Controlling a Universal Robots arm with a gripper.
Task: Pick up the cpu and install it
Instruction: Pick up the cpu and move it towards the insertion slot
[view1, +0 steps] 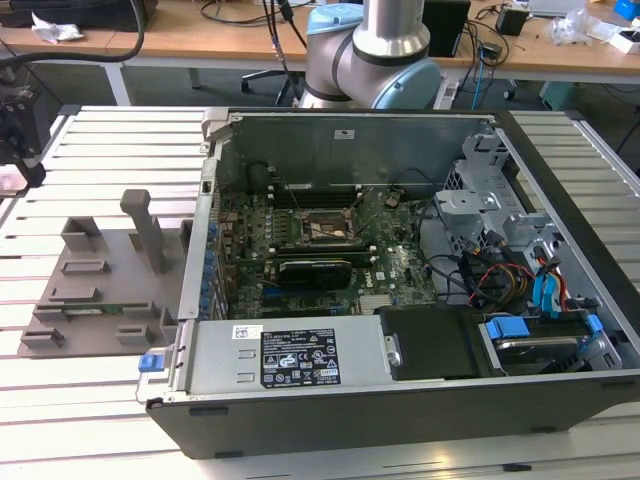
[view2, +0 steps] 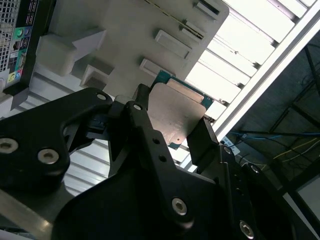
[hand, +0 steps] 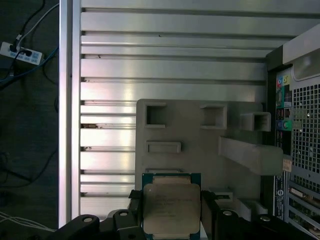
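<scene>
A slatted metal counter (view1: 100, 140) carries an open computer case (view1: 350, 430) in the centre of the exterior view and a grey plastic tray (view1: 110, 255) at the exterior view's left. In the first wrist view my gripper (hand: 171, 222) is closed on the cpu (hand: 171, 205), a flat silver square with a thin blue-green rim. I hold it by two opposite edges over the tray. The socket (view1: 322, 230) lies well apart, on the board inside the case, upper centre of the exterior view. I judge two risks. My hold is only on thin edges, so the chip could tilt or slip. A chip set down skewed could also bend the socket's contacts.
</scene>
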